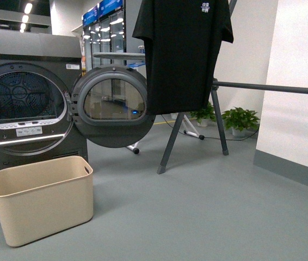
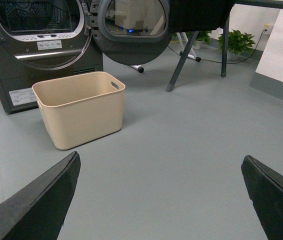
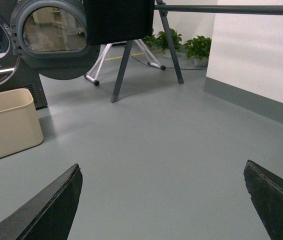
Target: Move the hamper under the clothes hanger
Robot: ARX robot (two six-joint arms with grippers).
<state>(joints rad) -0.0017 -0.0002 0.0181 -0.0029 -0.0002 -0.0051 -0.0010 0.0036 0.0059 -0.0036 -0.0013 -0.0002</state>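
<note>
Saw hamper [image 1: 42, 209] lower left, well apart from clothes hanger [image 1: 273, 87] upper right; found left and right jaws spread wide, empty.

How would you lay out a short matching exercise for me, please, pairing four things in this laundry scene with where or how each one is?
Things:
1. hamper
2. dryer door
3. T-shirt
4. potted plants

Place or state:
A. hanging from the clothes rack
B. standing on the floor in front of the dryer
C. swung open
D. green, beyond the rack's legs

Pairs: 1-B, 2-C, 3-A, 4-D
</note>
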